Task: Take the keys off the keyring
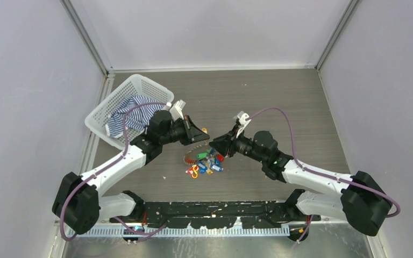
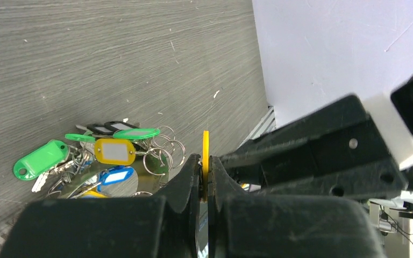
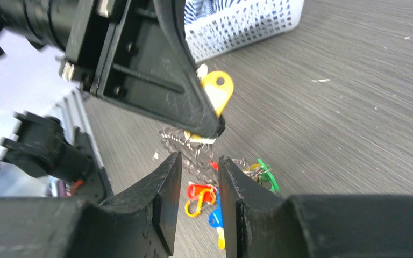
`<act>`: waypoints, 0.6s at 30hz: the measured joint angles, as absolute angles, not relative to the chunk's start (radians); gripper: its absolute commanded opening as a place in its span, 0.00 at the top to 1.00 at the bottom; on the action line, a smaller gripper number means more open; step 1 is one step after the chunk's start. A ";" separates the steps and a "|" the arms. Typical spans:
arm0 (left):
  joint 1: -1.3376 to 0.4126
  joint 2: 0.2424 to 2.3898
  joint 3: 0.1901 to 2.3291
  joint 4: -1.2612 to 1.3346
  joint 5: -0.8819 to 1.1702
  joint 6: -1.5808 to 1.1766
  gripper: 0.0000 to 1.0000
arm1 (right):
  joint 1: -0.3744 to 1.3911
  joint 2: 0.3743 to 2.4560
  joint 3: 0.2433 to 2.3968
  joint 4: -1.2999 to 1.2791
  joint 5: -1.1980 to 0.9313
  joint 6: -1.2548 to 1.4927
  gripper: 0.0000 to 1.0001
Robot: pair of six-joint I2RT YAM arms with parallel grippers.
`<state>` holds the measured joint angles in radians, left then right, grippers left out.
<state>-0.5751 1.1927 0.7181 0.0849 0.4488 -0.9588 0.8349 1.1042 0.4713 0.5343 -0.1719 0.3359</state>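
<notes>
Left gripper is clamped on a yellow tag, pinched edge-on between both fingers with its top poking above the tips. From the right wrist view the same tag sticks out past the left fingertips, eyelet hole visible.

Right gripper has its fingers apart with a narrow gap and nothing pinched. It faces the left gripper, close to it, at frame centre in the top view.

Keyring hangs as a cluster of thin metal loops just below the left fingertips, above the gap in the right fingers. In the top view it shows as a silvery arc running from the left gripper down to the bunch.

Keys hang bunched in the air below and between the 2 grippers, with green, blue, red and yellow tags. They show at the lower left of the left wrist view.

White basket holding striped cloth sits upper left.
</notes>
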 measured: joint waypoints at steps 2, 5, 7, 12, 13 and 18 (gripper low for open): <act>-0.575 1.184 0.718 0.086 0.453 -0.949 1.00 | 0.786 1.114 0.471 0.582 -0.238 0.389 0.62; -0.576 1.174 0.718 0.091 0.464 -0.933 1.00 | 0.730 1.153 0.465 0.686 -0.339 0.482 0.61; -0.576 1.172 0.718 0.100 0.472 -0.928 1.00 | 0.710 1.193 0.459 0.759 -0.394 0.544 0.60; -0.576 1.172 0.718 0.118 0.485 -0.915 0.99 | 0.684 1.277 0.427 0.915 -0.482 0.675 0.60; -0.576 1.172 0.718 0.121 0.487 -0.913 0.99 | 0.683 1.282 0.422 0.928 -0.490 0.691 0.60; -0.576 1.172 0.718 0.136 0.498 -0.913 0.99 | 0.680 1.283 0.388 0.996 -0.504 0.740 0.62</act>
